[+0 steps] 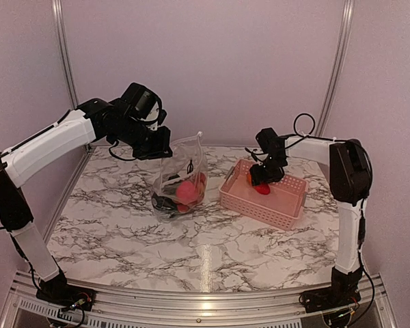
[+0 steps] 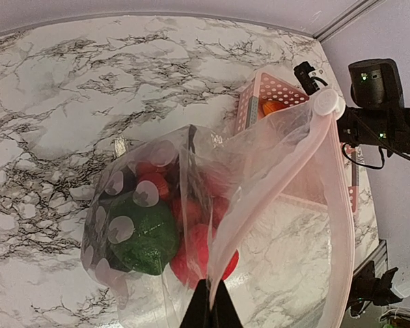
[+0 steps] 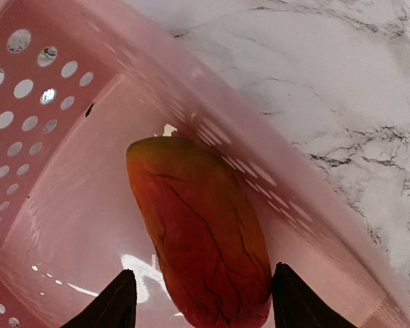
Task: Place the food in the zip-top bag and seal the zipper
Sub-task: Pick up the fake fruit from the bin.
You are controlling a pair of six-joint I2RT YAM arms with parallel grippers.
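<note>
On the left, the left gripper (image 1: 158,146) is reaching out over the marble table (image 1: 116,236) and is holding its jaws pressed fully together on the upper edge of the zip-top bag (image 1: 182,179). In the left wrist view the two fingers (image 2: 208,309) are pinching one layer of the clear film between them. The bag is hanging from that pinch with its bottom resting on the table, just left of the pink basket (image 1: 288,208), and its mouth is gaping open. The zipper (image 2: 270,191) is showing as a pale strip running along the open mouth edge up to a white end tab (image 2: 326,104), so the two sides are lying apart rather than pressed shut. Inside the bag, red berries (image 1: 186,191) are sitting low in the middle, a round green piece (image 2: 145,236) is lying beside them, and a dark shape at the bottom, likely the aubergine (image 1: 164,203) though the crinkled film is blurring it, is lying under them. Further right, the right gripper (image 1: 263,179) is dipping into the far left part of the basket with its jaws standing wide apart and gripping nothing. In the right wrist view its dark fingertips (image 3: 116,304) are straddling the orange-red mango (image 3: 199,246), which is lying on the basket floor against the side wall.
</note>
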